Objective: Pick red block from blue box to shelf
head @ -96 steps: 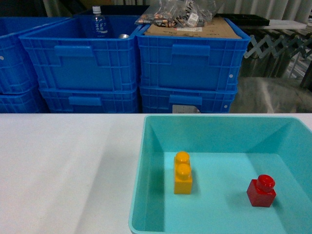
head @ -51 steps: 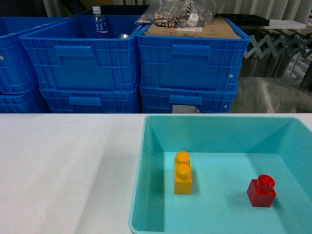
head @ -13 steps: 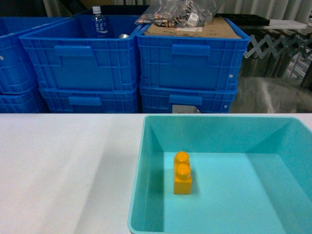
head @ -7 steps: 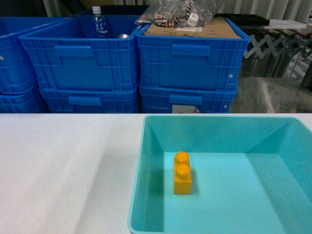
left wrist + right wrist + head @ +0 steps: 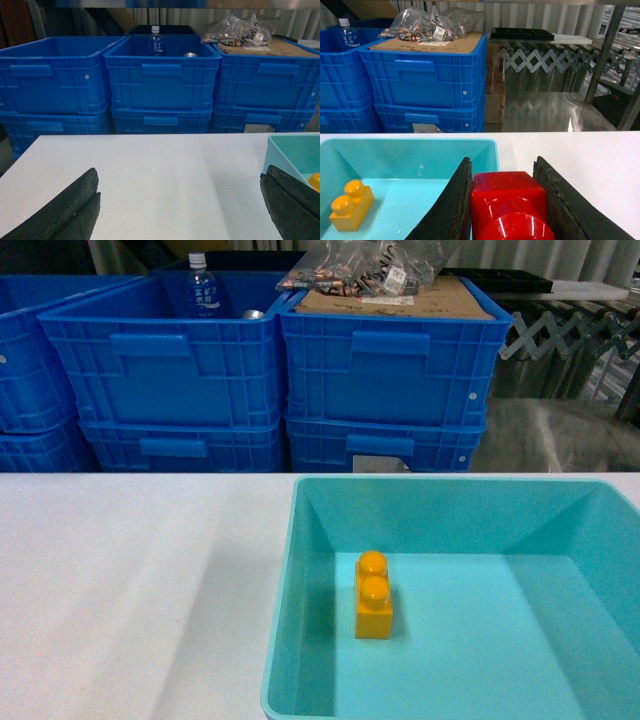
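Note:
The red block [image 5: 507, 197] is clamped between the two black fingers of my right gripper [image 5: 503, 162], stud toward the camera, raised over the near right rim of the blue box [image 5: 487, 150]. In the head view the blue box [image 5: 300, 540] holds only an orange-yellow two-stud brick [image 5: 374, 596]; neither gripper nor the red block shows there. My left gripper [image 5: 180, 172] hangs open over the white table [image 5: 150, 175], left of the box's corner [image 5: 280, 150]. The steel shelf's upright post [image 5: 603, 52] stands at the far right.
Stacked dark blue ribbed crates [image 5: 380, 370] line the far side of the table, one with a water bottle [image 5: 204, 285], one topped by cardboard and bagged parts [image 5: 370, 265]. A folding lattice conveyor [image 5: 555, 60] sits behind on the right.
The red block stood in the right part of the blue box in the two oldest frames; since one second ago it is gone from the head view. The orange-yellow brick has stayed put.

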